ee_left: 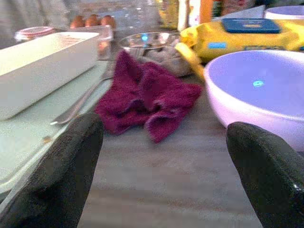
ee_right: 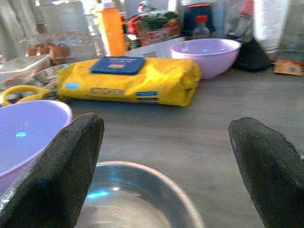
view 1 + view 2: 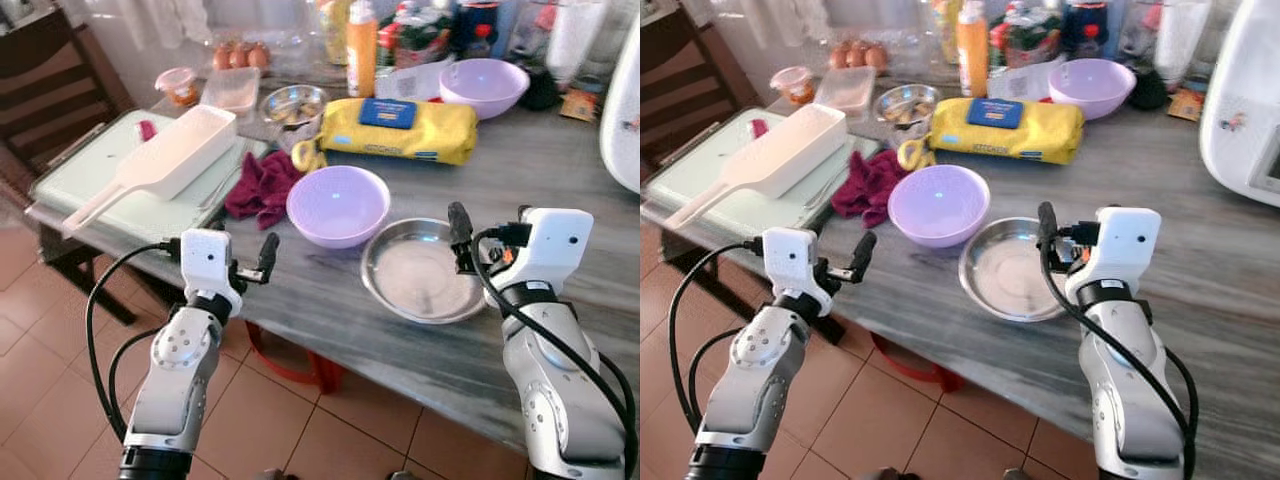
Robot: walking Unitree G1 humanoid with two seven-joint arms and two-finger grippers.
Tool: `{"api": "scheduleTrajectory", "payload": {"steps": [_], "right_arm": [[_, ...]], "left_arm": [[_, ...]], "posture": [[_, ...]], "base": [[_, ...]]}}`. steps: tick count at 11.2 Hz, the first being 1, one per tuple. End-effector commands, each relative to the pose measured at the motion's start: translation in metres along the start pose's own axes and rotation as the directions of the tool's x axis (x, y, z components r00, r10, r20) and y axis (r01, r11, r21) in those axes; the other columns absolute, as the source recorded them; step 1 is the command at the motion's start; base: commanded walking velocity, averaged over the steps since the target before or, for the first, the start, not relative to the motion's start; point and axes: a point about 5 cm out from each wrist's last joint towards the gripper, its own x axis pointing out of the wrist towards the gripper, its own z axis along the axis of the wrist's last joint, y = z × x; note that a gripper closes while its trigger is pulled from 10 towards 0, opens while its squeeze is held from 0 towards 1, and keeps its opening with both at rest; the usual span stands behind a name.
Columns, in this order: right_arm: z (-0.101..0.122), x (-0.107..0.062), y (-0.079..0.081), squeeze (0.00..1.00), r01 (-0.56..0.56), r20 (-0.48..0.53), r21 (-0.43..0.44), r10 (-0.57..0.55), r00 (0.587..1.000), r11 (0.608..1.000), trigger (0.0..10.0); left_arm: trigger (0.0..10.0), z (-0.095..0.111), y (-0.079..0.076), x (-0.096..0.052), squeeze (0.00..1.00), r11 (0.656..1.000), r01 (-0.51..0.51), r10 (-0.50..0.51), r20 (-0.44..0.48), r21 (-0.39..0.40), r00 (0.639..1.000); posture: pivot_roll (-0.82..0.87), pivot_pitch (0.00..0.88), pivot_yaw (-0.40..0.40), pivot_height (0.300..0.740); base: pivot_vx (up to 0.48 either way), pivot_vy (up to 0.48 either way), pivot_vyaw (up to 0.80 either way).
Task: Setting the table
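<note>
My left gripper [image 3: 262, 262] hovers at the near edge of the table [image 3: 560, 170], fingers [image 1: 61, 175] spread wide, aimed at the red cloth [image 3: 262, 186] and the near purple bowl [image 3: 338, 203]. My right gripper [image 3: 470, 235], fingers [image 2: 61, 175] likewise apart and empty, hangs over the right rim of the steel plate [image 3: 420, 272].

The steel plate lies flat near the table's front edge, just right of the near purple bowl and almost touching it. I judge it stiff, light and slippery; its thin raised rim is the only hold, one finger inside, one outside. Being round, it has no long axis and points nowhere; its open face is up.

The bowl also sits mouth up; it looks like light plastic, rigid, best pinched at the lip. A second purple bowl [image 3: 484, 85] stands far back, behind the yellow pack [image 3: 400, 130].
</note>
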Motion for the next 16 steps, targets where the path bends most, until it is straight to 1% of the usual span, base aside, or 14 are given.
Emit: {"api": "scheduleTrajectory", "payload": {"steps": [1,2,5,6,7,10,16], "right_arm": [[0.0020,0.0006,0.0033,0.00,-0.019,0.012,0.008,0.018,1.000,1.000,10.0],[0.0021,0.0007,0.0031,0.00,-0.019,0.013,0.007,0.019,1.000,1.000,10.0],[0.0017,0.0003,0.0011,0.00,-0.017,0.013,0.004,0.017,1.000,1.000,10.0],[0.0017,0.0007,0.0015,0.00,-0.017,0.013,0.004,0.017,1.000,1.000,10.0],[0.0014,0.0010,0.0016,0.00,-0.018,0.012,0.004,0.018,1.000,1.000,10.0],[0.0007,0.0009,0.0013,0.00,-0.016,0.010,0.009,0.016,1.000,1.000,10.0],[-0.0007,0.0008,0.0014,0.00,-0.009,0.004,0.022,0.009,1.000,1.000,10.0]], "left_arm": [[10.0,-0.0039,0.0055,-0.0023,0.00,0.999,-0.023,0.024,-0.019,0.023,1.000],[10.0,-0.0050,0.0046,-0.0022,0.00,1.000,-0.018,0.019,-0.028,0.016,0.999],[10.0,-0.0049,0.0028,-0.0028,0.00,1.000,-0.008,0.008,-0.025,0.029,1.000],[10.0,-0.0048,0.0014,-0.0026,0.00,1.000,-0.001,0.001,-0.025,0.019,1.000],[10.0,-0.0045,0.0008,-0.0021,0.00,1.000,-0.003,0.004,-0.027,0.029,1.000],[10.0,-0.0055,-0.0007,-0.0021,0.00,0.999,0.011,-0.010,-0.033,0.047,0.999],[10.0,-0.0066,-0.0001,-0.0032,0.00,0.998,0.020,-0.017,-0.046,0.053,0.999]], "posture": [[-0.08,0.122,0.112,0.740],[-0.07,0.121,0.112,0.740],[-0.07,0.122,0.111,0.740],[-0.08,0.123,0.113,0.740],[-0.07,0.122,0.111,0.740],[-0.07,0.124,0.113,0.740],[-0.07,0.128,0.119,0.740]], "base": [[0.000,0.000,0.00],[0.000,0.000,0.00],[0.000,0.000,0.00],[0.000,0.000,0.00],[0.000,0.000,0.00],[-0.268,0.000,0.00],[-0.309,0.000,0.00]]}}
